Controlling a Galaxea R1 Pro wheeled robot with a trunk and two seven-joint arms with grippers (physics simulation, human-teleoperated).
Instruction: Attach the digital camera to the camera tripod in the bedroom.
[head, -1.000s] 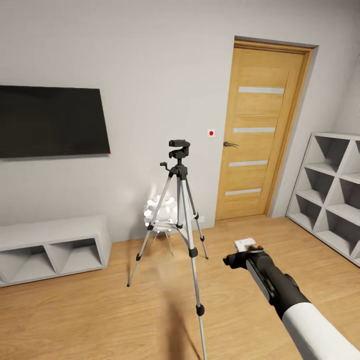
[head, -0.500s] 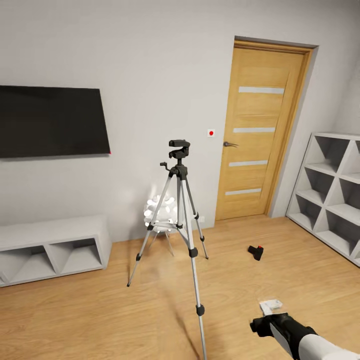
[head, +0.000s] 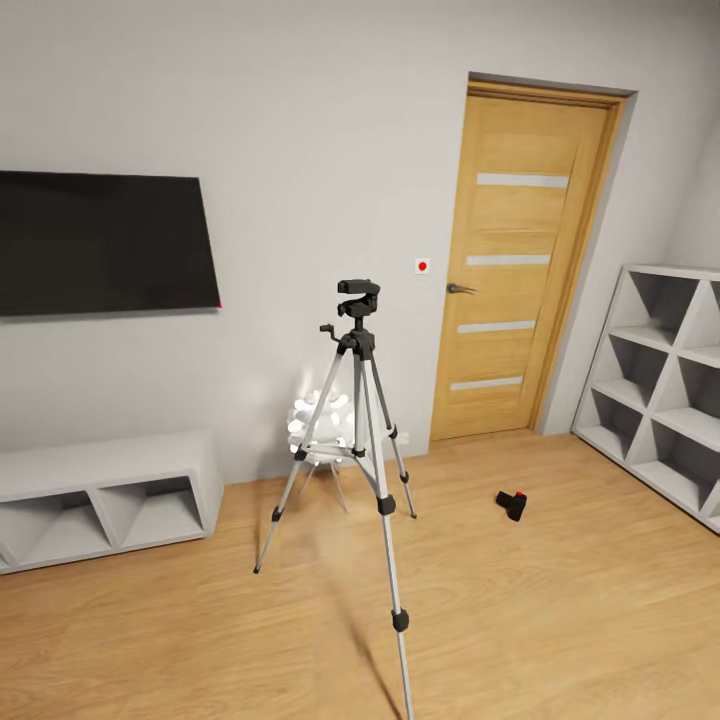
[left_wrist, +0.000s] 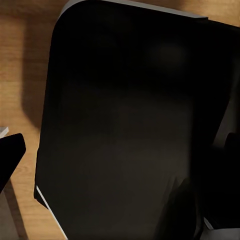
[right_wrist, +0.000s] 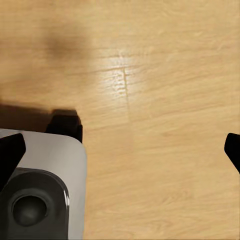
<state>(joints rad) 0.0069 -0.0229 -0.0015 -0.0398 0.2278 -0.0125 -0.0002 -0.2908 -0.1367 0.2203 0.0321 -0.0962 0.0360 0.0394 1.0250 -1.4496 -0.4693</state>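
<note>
Three silver legs under camera tripod, small black digital camera floored nearby, right gripper spread.

The wood floor carries everything here. The camera tripod stands on it with its three silver legs spread, black feet planted. The digital camera lies on the boards well apart from the tripod, toward the door. A white flower-shaped lamp stands just behind the tripod, and a low grey cabinet and a white shelf unit rest on the floor along the walls.
</note>
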